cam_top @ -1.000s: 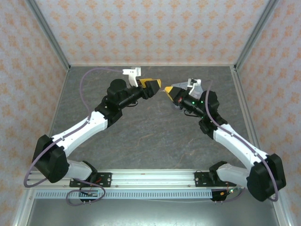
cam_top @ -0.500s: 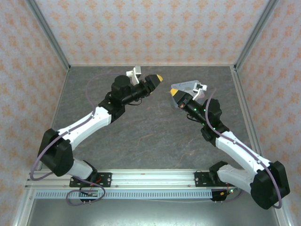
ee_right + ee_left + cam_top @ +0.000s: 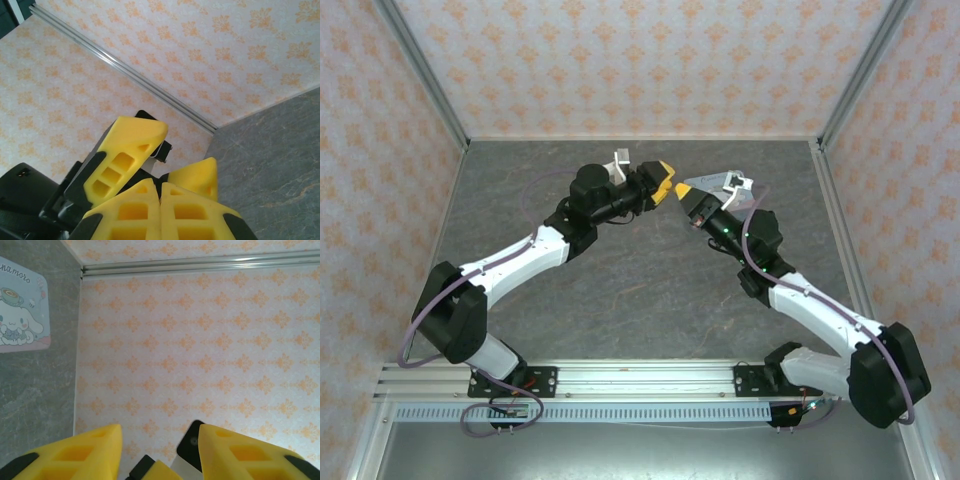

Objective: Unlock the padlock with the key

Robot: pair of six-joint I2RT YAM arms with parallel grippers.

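Both grippers meet in mid-air over the back middle of the grey table [image 3: 640, 290]. My left gripper [image 3: 664, 189] is open, its yellow fingers [image 3: 75, 452] spread wide apart. My right gripper [image 3: 683, 196] is shut, its two fingertips pressed flat together [image 3: 160, 197], and I see nothing between them. Its yellow tip [image 3: 157, 470] is just short of the left gripper's fingers. From the right wrist, the left gripper's fingers [image 3: 125, 155] stand on either side of the right tip. The padlock and the key are hidden or out of view.
A pale blue cartoon-printed tin [image 3: 21, 310] lies flat on the table, at the left in the left wrist view. Patterned walls with metal frame posts [image 3: 425, 75] close in the table on three sides. The rail [image 3: 640, 375] with the arm bases runs along the near edge.
The grippers drew apart, then came back together. The left arm swung right and the right gripper barely moved; its tip sat just short of the left fingers.
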